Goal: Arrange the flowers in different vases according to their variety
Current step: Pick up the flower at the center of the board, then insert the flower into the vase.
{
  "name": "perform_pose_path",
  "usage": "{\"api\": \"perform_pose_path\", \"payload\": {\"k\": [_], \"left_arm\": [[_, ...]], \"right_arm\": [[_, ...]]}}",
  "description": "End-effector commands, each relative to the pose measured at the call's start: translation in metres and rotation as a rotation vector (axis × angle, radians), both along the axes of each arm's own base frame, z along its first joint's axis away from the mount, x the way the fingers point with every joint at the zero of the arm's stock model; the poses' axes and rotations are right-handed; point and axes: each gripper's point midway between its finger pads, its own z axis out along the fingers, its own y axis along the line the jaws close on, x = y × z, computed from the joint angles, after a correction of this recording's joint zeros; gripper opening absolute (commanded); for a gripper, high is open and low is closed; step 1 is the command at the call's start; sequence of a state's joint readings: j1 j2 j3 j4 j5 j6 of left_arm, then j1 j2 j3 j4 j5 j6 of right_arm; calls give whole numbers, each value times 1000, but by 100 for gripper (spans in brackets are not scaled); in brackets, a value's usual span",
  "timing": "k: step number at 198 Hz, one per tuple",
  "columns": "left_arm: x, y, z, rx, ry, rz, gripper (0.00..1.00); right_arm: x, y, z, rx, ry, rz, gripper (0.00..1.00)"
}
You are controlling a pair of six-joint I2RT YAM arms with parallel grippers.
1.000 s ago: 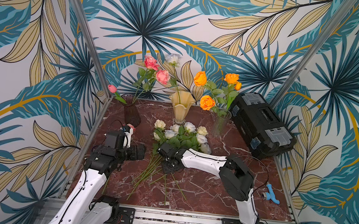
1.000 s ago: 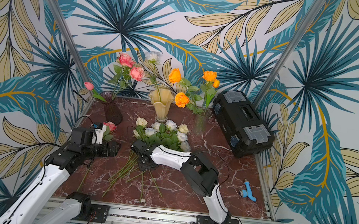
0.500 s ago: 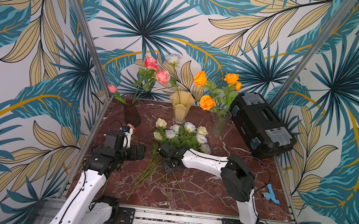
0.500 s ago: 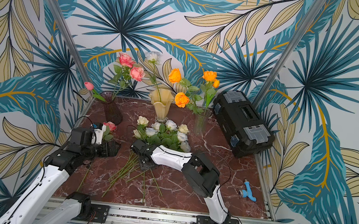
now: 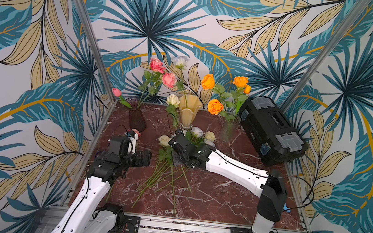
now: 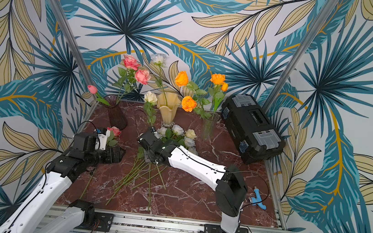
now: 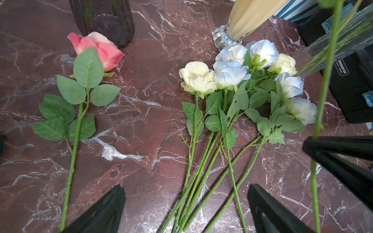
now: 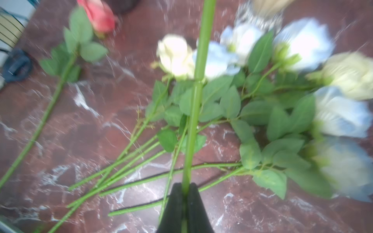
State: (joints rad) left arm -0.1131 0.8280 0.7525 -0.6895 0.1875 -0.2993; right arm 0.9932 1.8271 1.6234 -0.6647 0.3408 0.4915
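Cream rose (image 5: 173, 100) stem clenched in right jaws, left jaws released, bare marble (image 5: 218, 204) front right

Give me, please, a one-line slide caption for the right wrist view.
Right claw shut on a green stem above pale roses and a pink rose lying on the marble table.

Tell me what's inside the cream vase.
One pale-blue rose stands in the cream vase; its opaque wall hides the stem's lower end. The cream rose in the right pincer is outside it.
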Motion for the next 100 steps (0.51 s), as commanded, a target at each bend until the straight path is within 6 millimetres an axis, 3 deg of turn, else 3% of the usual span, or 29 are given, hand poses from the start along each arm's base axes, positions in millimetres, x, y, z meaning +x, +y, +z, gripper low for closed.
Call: {"api": "perform_pose_path", "payload": {"k": [1, 36, 61, 100], "left_arm": [[-4, 3, -7, 6, 4, 1, 100], [-4, 3, -6, 5, 0, 3, 100], [-5, 4, -4, 8, -8, 6, 100], [-6, 4, -3, 5, -14, 8, 100]], "right_arm": [[14, -4, 52, 0, -140, -1, 0], [30, -1, 115, 50, -273, 3, 0], [45, -10, 154, 62, -358, -25, 0], [90, -27, 202, 72, -495, -97, 0]]}}
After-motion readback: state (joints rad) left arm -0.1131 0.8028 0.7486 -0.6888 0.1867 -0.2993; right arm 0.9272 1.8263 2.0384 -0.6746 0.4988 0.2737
